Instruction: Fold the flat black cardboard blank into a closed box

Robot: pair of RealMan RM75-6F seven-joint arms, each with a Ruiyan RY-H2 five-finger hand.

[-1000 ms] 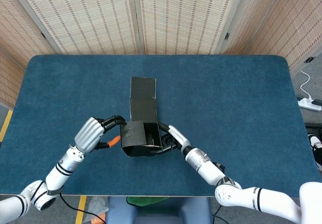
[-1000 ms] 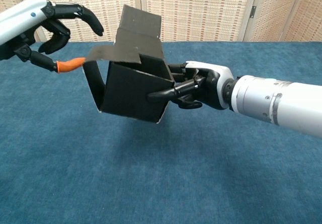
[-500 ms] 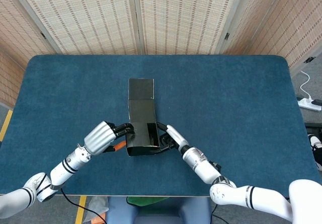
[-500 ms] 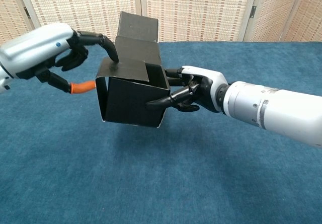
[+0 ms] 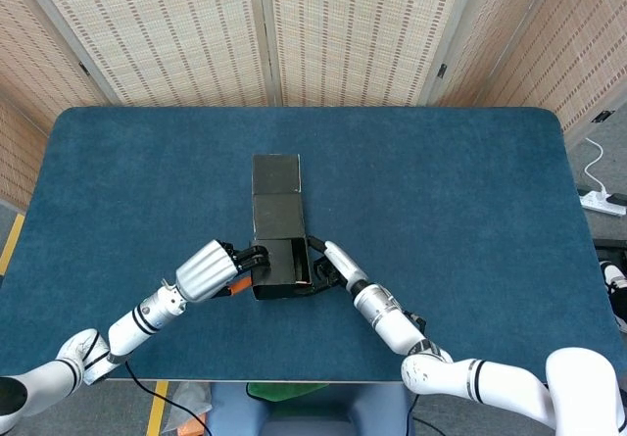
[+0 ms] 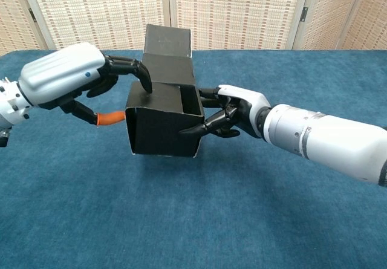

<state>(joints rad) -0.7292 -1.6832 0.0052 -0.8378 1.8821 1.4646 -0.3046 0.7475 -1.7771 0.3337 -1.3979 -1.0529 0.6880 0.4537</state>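
Half-formed black cardboard box (image 6: 163,121) now squared up, held above the blue table (image 5: 441,191) at centre: left hand (image 6: 66,75) pressed in from nine o'clock, fingertips flattening a side flap; right hand (image 6: 233,113) gripping at three o'clock; lid flap unclosed at twelve o'clock.

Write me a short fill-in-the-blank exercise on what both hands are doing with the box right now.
The half-folded cardboard box is ____ in colour.
The right hand grips the box by the side that faces the robot's ____.
The left hand presses a flap down on the box's ____ side.
The table is covered in ____ cloth.

Missing words: black; right; top; blue
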